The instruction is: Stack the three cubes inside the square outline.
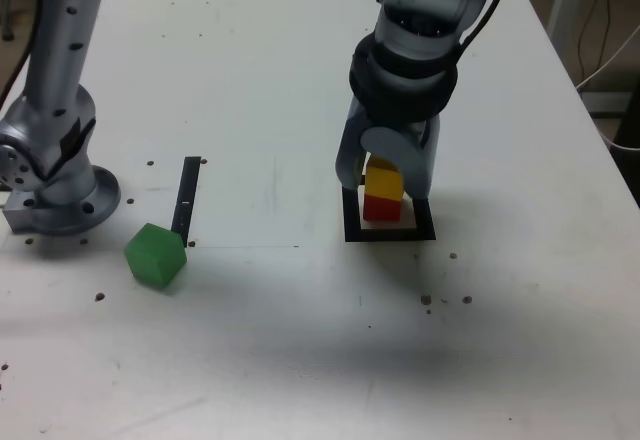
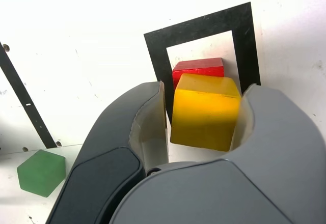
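In the exterior view the yellow cube [image 1: 383, 178] sits on top of the red cube [image 1: 381, 207], inside the black square outline [image 1: 390, 234]. My gripper [image 1: 385, 188] hangs at a slight tilt over this stack, its jaws on either side of the yellow cube. The wrist view shows the yellow cube [image 2: 206, 112] between the jaws of the gripper [image 2: 204, 91], with a narrow gap at one jaw and the other jaw close against it. Below it are the red cube [image 2: 198, 67] and the outline [image 2: 204, 26]. The green cube [image 1: 156, 255] [image 2: 42, 172] lies apart, on the exterior view's left.
A narrow black strip [image 1: 187, 198] [image 2: 25, 102] lies on the white table just beside the green cube. The arm's grey base [image 1: 60, 175] stands at the exterior view's far left. The table's right edge [image 1: 600, 130] runs well to the right of the stack.
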You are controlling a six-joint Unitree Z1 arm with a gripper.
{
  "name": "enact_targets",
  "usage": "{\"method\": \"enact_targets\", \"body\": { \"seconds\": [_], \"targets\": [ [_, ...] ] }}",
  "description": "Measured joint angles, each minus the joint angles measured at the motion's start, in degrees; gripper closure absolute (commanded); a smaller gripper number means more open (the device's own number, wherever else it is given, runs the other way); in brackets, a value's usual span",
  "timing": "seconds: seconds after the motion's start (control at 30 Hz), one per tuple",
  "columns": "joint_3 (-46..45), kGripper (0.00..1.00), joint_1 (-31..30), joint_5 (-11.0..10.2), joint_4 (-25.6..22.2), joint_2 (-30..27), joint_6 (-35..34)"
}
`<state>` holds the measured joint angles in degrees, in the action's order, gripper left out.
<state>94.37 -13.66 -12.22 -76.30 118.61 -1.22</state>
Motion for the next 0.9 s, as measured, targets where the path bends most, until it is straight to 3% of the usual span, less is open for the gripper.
{"method": "enact_targets", "body": {
  "seconds": [0.1, 0.43, 0.63, 0.73, 0.9],
  "targets": [
    [-0.1, 0.01, 0.0, -0.2, 0.0, 0.0, -0.2],
    [-0.3, 0.01, 0.0, -1.4, -0.6, -0.2, -0.6],
    [-1.4, 0.01, 0.0, -1.5, -1.5, -3.8, 0.0],
    [-3.1, 0.01, 0.0, -0.6, -1.8, -7.0, 0.9],
    [-8.5, 0.01, 0.0, 3.1, -1.9, -13.1, 1.7]
  ]
}}
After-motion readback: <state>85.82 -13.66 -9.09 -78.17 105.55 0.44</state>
